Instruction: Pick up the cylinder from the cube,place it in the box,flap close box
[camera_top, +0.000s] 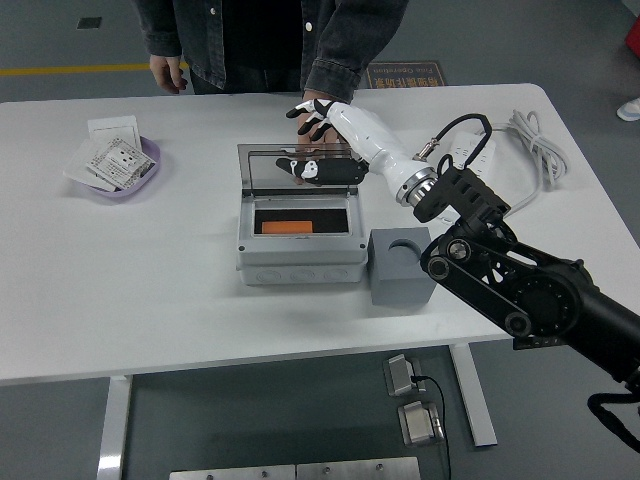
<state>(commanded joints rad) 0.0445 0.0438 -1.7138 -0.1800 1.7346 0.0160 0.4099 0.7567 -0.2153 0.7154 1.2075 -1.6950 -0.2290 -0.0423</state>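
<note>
Orange cylinder (292, 226) lies inside the grey plastic box (300, 262) at frame centre, long axis left-right across the picture, flat on the box floor. Which end is which cannot be told.

Transparent hinged lid (290, 170) stands upright along the box's far edge.

Right robot hand (322, 118), white with black fingers, sits above the box, thumb in front of the lid, at upper centre; fingers spread, holding nothing.

A person's hand (318, 135) rests just behind the lid, partly hidden by the robot hand.

Grey cube (400, 265) with a round hole on top sits just right of the box, hole vacant.

Purple dish (150, 158) at upper left holds printed cards; writing too small to read. White power strip (462, 172) at upper right.
</note>
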